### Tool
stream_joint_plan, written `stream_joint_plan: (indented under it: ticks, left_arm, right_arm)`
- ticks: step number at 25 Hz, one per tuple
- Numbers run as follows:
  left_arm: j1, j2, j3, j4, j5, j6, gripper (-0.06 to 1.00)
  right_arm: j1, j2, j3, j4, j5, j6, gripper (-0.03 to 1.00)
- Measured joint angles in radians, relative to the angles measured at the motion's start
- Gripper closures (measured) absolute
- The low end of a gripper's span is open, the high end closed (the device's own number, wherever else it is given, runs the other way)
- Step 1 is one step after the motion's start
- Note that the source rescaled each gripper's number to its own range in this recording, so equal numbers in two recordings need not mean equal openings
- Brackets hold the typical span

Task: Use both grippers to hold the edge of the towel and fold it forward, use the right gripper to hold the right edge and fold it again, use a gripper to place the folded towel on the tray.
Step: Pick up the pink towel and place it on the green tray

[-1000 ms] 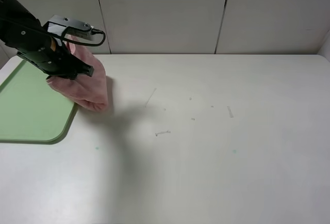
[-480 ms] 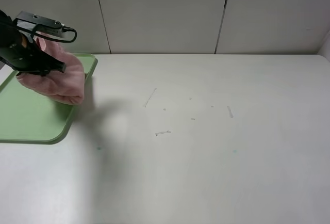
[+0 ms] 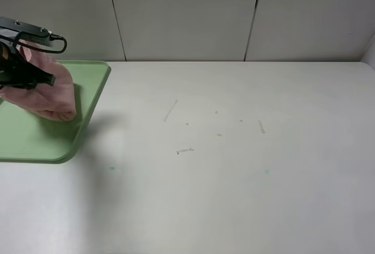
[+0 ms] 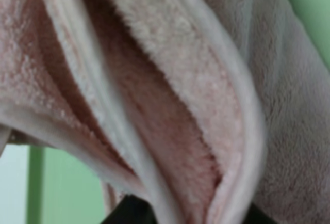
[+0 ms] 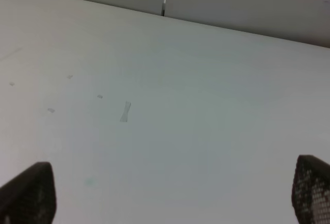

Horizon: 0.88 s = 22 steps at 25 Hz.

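White desk (image 3: 234,166), green tray (image 3: 35,140) at your far left. Left gripper (image 3: 23,75) fingers pinch bunched pink towel (image 3: 50,93), hanging over tray. Right gripper (image 5: 165,193) fingers spread wide, nothing between.

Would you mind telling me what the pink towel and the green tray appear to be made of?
The towel looks like soft fluffy terry or fleece: fuzzy pile with a smooth stitched hem along its edges. The tray looks like moulded plastic, pale green with a smooth matte finish, a rounded corner and a low raised rim.
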Motion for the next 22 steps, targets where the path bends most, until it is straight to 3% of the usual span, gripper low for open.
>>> stream_joint_plan:
  ticks: [5, 17, 18, 21, 22]
  left_arm:
    - [0.036, 0.0, 0.052, 0.004, -0.059, 0.0, 0.82]
    - [0.05, 0.0, 0.057, 0.022, -0.053, -0.01, 0.79]
    - [0.05, 0.0, 0.057, 0.024, -0.053, -0.01, 0.7]
    - [0.05, 0.0, 0.057, 0.036, -0.075, -0.011, 0.23]
    - [0.05, 0.0, 0.057, 0.036, -0.079, -0.012, 0.12]
  right_arm:
    - [0.0, 0.0, 0.0, 0.0, 0.0, 0.0, -0.03]
    - [0.0, 0.0, 0.0, 0.0, 0.0, 0.0, -0.03]
    - [0.0, 0.0, 0.0, 0.0, 0.0, 0.0, -0.03]
    - [0.0, 0.0, 0.0, 0.0, 0.0, 0.0, -0.03]
    - [0.0, 0.0, 0.0, 0.0, 0.0, 0.0, -0.03]
